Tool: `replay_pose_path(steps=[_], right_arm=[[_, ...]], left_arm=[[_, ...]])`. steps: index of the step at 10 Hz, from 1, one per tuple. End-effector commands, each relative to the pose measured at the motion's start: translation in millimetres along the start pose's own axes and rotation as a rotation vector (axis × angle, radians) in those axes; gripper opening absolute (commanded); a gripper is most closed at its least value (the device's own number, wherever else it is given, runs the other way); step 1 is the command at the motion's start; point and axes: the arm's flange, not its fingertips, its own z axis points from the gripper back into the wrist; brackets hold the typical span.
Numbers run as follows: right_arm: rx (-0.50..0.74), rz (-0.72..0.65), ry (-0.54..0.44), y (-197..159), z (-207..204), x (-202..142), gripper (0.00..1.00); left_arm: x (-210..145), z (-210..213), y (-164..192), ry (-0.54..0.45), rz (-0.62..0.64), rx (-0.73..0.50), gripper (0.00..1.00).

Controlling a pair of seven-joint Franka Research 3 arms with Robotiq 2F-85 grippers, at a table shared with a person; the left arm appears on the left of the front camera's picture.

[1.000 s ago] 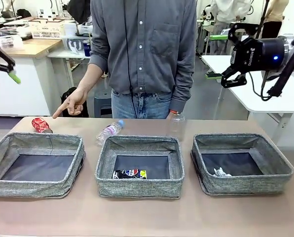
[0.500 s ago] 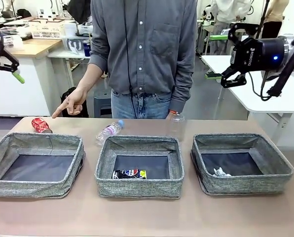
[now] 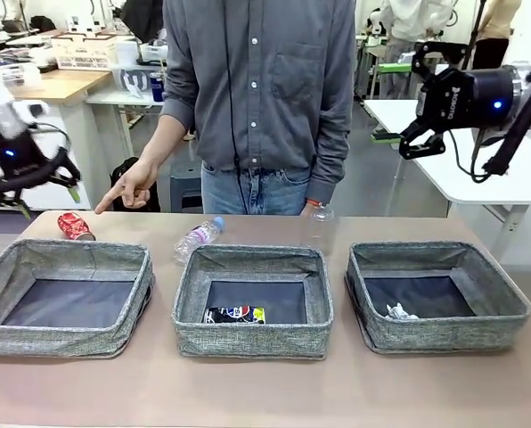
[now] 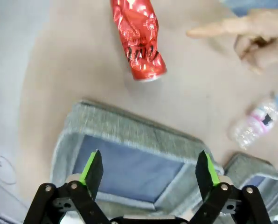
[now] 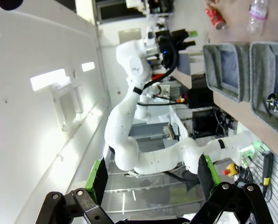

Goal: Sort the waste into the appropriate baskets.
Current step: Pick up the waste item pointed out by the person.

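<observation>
**Front view: red can out on the counter, a finger aimed at it**

Crushed red can (image 3: pixel 72 225) lies on the counter (image 3: pixel 265 392) just behind the middle of the left basket's far rim. In the left wrist view its long axis runs nearly up and down the frame. The skin is shiny and dented, with dark lettering too creased to read.

Person's hand (image 3: pixel 127 190) points an index finger down toward it.

Clear bottle (image 3: pixel 197 237) lies slantwise behind the middle basket (image 3: pixel 252 259), blue cap to the far side. Its pinkish label is illegible.

Flattened can (image 3: pixel 233 314) lies in the middle basket by the near wall, long axis left to right. Its print is dark with white and red, words not readable.

Paper wad (image 3: pixel 397 311) sits in the right basket (image 3: pixel 435 252).

Left fingers (image 4: pixel 93 170) are spread wide with nothing between them, above the left basket's far rim, with the red can just beyond. Right fingers (image 5: pixel 100 179) are also spread wide and empty, raised well off the counter.
</observation>
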Motion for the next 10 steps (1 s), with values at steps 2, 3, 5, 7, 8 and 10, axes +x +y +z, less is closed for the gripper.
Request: replay_pose_path(steps=[2, 3, 5, 7, 8, 10], right_arm=[[0.010, 0.005, -0.001, 2, 0, 0, 1.00], [0.010, 0.005, -0.001, 2, 0, 0, 1.00], [0.010, 0.005, -0.001, 2, 0, 0, 1.00], [0.010, 0.005, -0.001, 2, 0, 0, 1.00], [0.010, 0.005, -0.001, 2, 0, 0, 1.00], [0.010, 0.005, -0.001, 2, 0, 0, 1.00]], left_arm=[[24, -15, 12, -0.079, 0.001, 0.057, 1.00], [29, -22, 16, -0.091, 0.085, 0.057, 1.00], [19, -19, 5, -0.028, -0.014, 0.043, 1.00], [25, -26, 10, -0.045, 0.008, 0.045, 1.00], [47, -30, 9, -0.090, 0.027, 0.026, 1.00], [78, -54, 3, -0.058, -0.049, 0.029, 1.00]])
